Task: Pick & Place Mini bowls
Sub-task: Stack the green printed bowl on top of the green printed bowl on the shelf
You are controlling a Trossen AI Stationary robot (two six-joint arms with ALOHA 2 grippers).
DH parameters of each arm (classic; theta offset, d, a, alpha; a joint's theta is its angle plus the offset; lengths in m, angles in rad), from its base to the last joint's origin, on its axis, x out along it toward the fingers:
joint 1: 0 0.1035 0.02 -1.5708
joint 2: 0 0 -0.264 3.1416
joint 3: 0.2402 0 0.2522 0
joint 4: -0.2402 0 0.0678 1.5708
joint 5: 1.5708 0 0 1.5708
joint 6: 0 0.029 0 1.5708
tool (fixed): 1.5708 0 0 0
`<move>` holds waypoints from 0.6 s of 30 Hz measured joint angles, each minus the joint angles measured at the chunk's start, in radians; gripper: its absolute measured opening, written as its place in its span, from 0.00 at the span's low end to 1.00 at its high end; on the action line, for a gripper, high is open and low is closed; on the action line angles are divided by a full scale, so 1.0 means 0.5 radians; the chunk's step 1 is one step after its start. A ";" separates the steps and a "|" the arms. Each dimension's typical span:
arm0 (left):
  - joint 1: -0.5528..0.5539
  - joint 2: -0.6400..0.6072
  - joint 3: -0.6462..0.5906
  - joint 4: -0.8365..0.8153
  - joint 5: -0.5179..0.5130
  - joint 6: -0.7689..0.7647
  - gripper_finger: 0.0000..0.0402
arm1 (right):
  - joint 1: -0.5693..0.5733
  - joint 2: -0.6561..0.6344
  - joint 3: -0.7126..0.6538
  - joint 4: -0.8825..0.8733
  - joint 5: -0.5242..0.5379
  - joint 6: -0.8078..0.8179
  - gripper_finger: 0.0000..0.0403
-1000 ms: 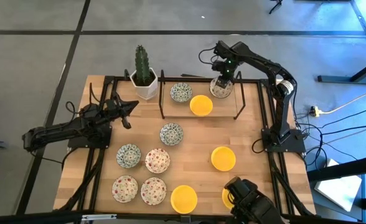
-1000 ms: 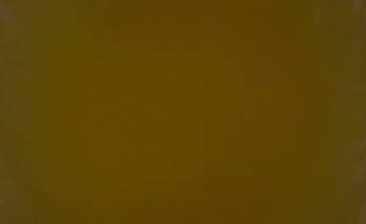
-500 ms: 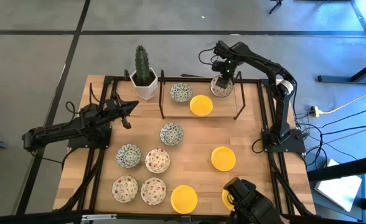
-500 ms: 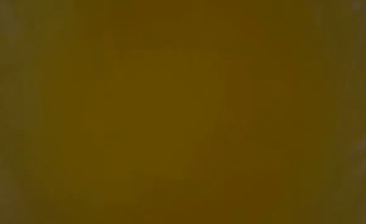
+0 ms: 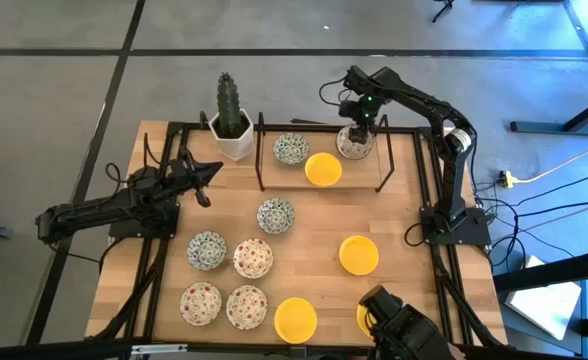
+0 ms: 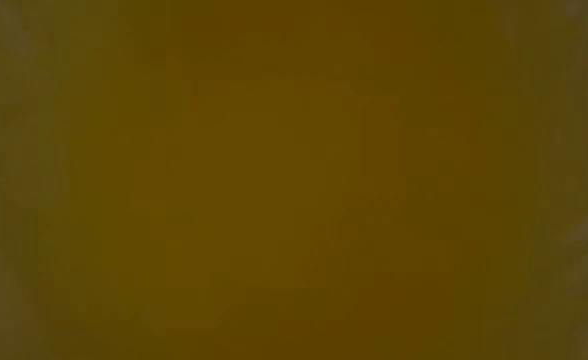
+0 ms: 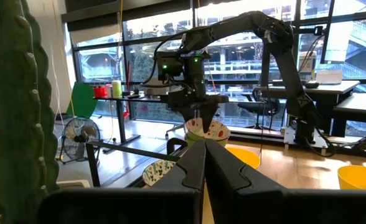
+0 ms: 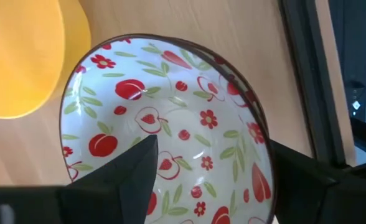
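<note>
Over at the far right of the tabletop (image 5: 304, 225), the right gripper (image 5: 358, 128) hangs directly above a red-speckled bowl (image 5: 353, 141), its fingers spread wide to either side of the rim and gripping nothing. That bowl sits inside the black frame (image 5: 320, 186), just beside a yellow bowl (image 5: 323, 168) and near a blue-green bowl (image 5: 291, 149). Straight up looks like the clear way out. The left gripper (image 5: 206, 178) waits pinched shut by the cactus pot (image 5: 233, 138), well apart from the other bowls.

High view looks straight down on the table (image 5: 314, 215); low view is blocked yellow; both wrist views share the red-patterned bowl (image 8: 170, 134).
</note>
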 joint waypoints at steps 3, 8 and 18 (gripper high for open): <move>0.000 0.000 0.000 0.000 0.000 0.001 0.01 | 0.000 0.000 0.000 -0.005 -0.026 0.013 0.64; 0.000 0.000 0.000 0.000 0.000 0.002 0.01 | -0.001 0.000 0.000 -0.011 -0.043 0.027 0.64; 0.000 0.000 0.000 0.020 0.012 -0.026 0.02 | 0.001 -0.003 0.074 -0.106 -0.247 0.044 0.64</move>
